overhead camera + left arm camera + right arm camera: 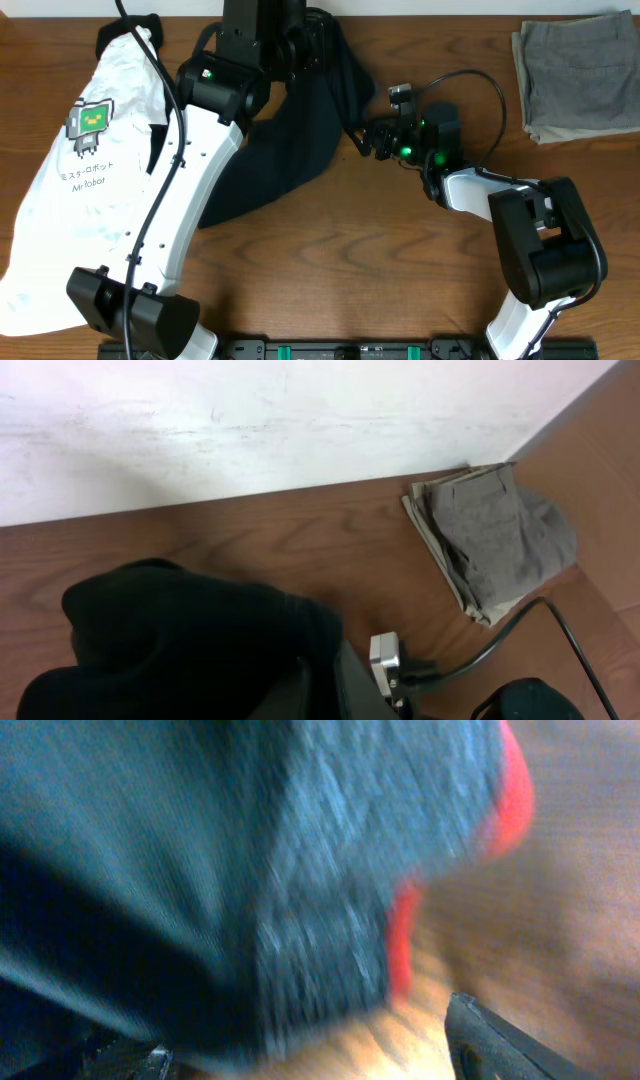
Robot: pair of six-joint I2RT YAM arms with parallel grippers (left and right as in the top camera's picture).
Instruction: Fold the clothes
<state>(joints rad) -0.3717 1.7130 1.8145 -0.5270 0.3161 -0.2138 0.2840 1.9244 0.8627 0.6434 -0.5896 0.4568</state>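
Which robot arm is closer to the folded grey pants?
Right. The right arm sits left of the grey pants; the left arm is farther left, over the black trousers.

The black trousers [290,150] hang from the left gripper at the table's [400,280] far middle, with a grey waistband [340,890] edged in red.

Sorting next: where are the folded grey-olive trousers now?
Overhead view: the folded grey-olive trousers lie at the far right edge, right of the right gripper, apart from the black trousers.
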